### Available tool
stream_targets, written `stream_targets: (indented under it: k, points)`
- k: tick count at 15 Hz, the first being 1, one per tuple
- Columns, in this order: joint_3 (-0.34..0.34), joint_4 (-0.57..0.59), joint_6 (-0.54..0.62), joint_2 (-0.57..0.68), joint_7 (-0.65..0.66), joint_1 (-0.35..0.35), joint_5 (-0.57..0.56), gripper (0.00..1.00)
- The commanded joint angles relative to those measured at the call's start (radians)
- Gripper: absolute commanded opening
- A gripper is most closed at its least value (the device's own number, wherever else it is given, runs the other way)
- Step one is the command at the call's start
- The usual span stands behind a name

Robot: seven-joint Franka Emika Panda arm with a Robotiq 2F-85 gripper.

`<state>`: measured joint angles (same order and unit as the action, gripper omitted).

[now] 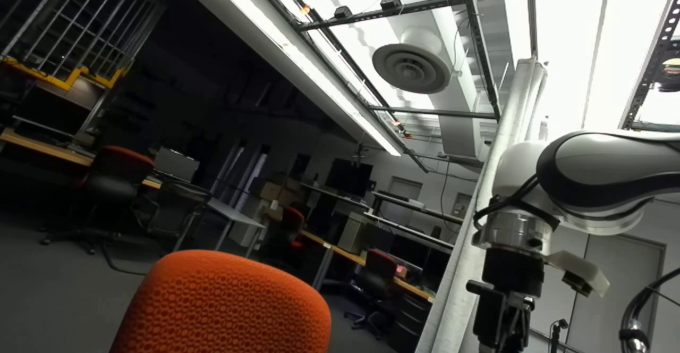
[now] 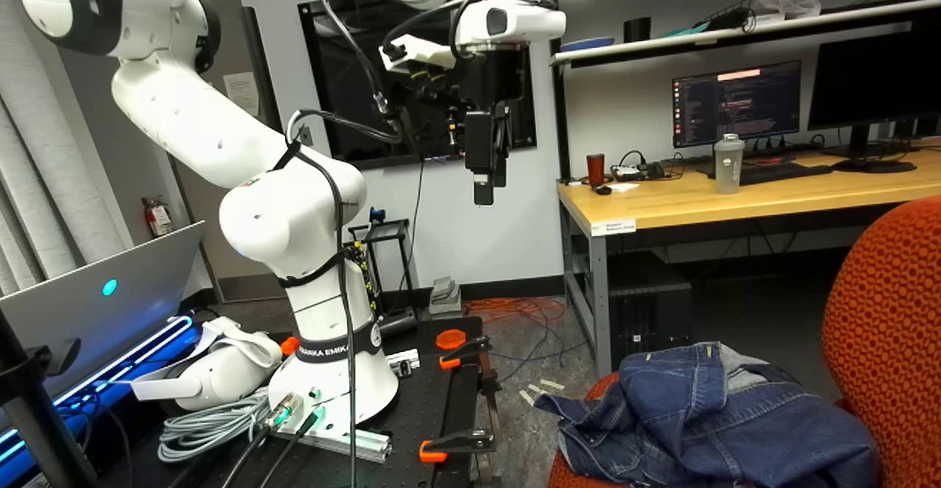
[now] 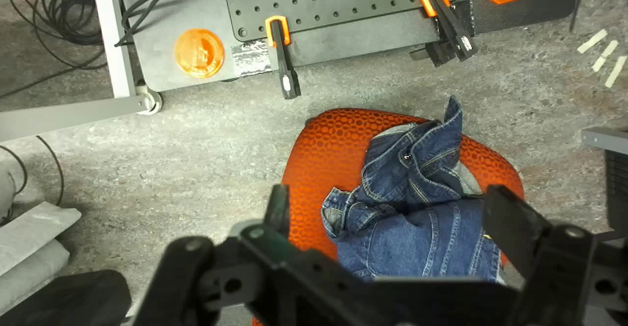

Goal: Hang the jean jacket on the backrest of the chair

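Observation:
A crumpled blue jean jacket [image 2: 706, 422] lies on the seat of an orange chair, in front of the backrest [image 2: 889, 311]. The wrist view shows the jacket [image 3: 407, 237] from above, bunched on the orange seat [image 3: 319, 164]. An exterior view shows only the top of the backrest [image 1: 228, 305]; the jacket is out of view there. My gripper [image 2: 487, 190] points down, high above the floor and apart from the jacket. In the wrist view its fingers [image 3: 392, 210] are wide apart with nothing between them; the jacket is far below. In an exterior view the gripper [image 1: 502, 332] is partly cut off.
The robot's black table [image 2: 434, 392] has orange clamps [image 2: 459, 444] along its edge, near the chair. A wooden desk [image 2: 684, 198] with monitors and a bottle [image 2: 728, 164] stands behind the chair. A headset [image 2: 228, 370] and cables lie by the robot base.

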<state>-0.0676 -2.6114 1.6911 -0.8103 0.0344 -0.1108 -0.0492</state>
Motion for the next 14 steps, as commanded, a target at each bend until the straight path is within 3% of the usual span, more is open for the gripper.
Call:
stream_targets:
  k: [1,7,14]
  points:
    - [-0.001,0.002,-0.002,0.001,0.001,0.002,-0.001,1.0]
    - [0.011,-0.004,0.063,0.034,0.013,0.015,0.016,1.0]
    - [0.044,-0.024,0.258,0.162,0.038,0.049,0.048,1.0]
